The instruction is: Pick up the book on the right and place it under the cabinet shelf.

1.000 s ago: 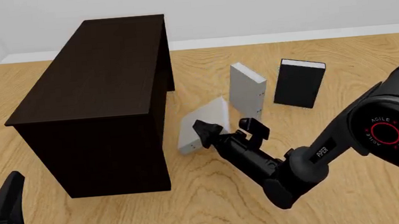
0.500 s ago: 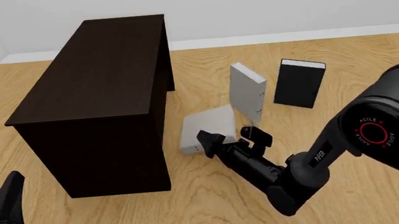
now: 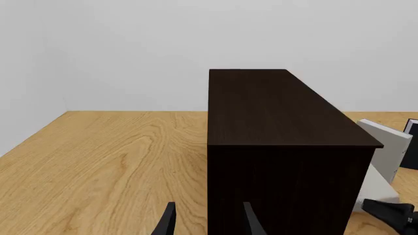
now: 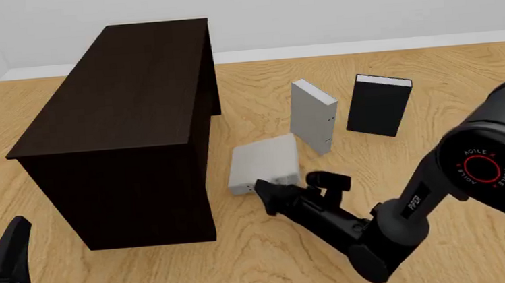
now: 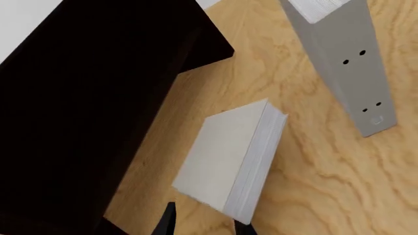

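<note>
- Left wrist view: the large, very dark brown wooden cabinet (image 3: 287,147) fills the middle. The left gripper (image 3: 207,225) has its two fingers spread with nothing between them. It is well apart from the books, so I expect no trouble from this arm.
- Front view: a thin light-grey hardcover book (image 4: 263,161) lies tilted on the light wooden table (image 4: 463,64), just beside the cabinet's (image 4: 114,105) right side and not yet under its shelf. I take this one as the task's book. The right gripper (image 4: 296,185) is at its near edge, released and holding nothing. A second grey book (image 4: 314,116) stands upright just behind it, and a black-covered book (image 4: 379,104) stands further right. A wide push or lift might knock the standing grey book over.
- Right wrist view: the tilted book (image 5: 222,156) shows its white page edge, and its near corner is just over a finger of the right gripper (image 5: 203,225). It lies tilted, and a finger is already under its near corner. A grip on the corner alone may be weak, so the book can swing or slip. The dark cabinet (image 5: 78,98) is very near, so a finger may hit its edge.
</note>
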Tool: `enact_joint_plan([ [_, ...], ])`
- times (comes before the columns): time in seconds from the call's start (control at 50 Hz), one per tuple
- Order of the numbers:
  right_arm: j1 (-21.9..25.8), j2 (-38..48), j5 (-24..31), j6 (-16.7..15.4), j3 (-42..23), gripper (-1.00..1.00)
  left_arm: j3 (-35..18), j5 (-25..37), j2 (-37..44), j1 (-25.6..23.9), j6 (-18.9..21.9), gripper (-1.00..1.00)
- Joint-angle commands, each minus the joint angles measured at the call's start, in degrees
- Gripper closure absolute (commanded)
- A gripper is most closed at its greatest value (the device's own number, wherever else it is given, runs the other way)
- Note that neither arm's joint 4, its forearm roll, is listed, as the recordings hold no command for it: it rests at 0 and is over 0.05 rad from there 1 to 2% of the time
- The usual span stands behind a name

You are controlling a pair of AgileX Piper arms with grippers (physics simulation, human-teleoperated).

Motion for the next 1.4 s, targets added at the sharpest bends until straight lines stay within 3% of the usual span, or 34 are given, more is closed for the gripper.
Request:
enact_joint_plan([
  [0.02, 0.3, -1.0, 0.0, 7.3, 6.3, -1.0, 0.0, 0.1, -0.1, 0.0, 0.0, -1.0],
  [0.52, 0.9, -12.0, 2.1, 1.2, 16.0, -1.0, -0.1, 0.2, -0.2, 0.0, 0.0, -1.0],
  [0.88, -2.8, -20.7, 21.6, -10.3, 11.0, -1.0, 0.0, 0.2, -0.1, 0.0, 0.0, -1.0],
  [1.06, -3.4, -24.6, 27.8, -12.7, 8.9, -1.0, 0.0, 0.1, -0.1, 0.0, 0.0, -1.0],
  [1.1, -5.7, -24.9, 32.8, -16.4, 6.4, -1.0, 0.0, -0.1, 0.1, 0.0, 0.0, -1.0],
  [1.14, -5.8, -25.8, 33.7, -16.7, 6.3, -1.0, 0.0, -0.1, 0.2, 0.0, 0.0, -1.0],
  [1.24, -10.0, -24.0, 39.9, -22.5, 2.4, -1.0, 0.0, -0.1, 0.1, 0.0, 0.0, -1.0],
  [1.4, -11.1, -22.3, 41.6, -24.6, 0.4, -1.0, 0.0, 0.0, 0.0, 0.0, 0.0, -1.0],
])
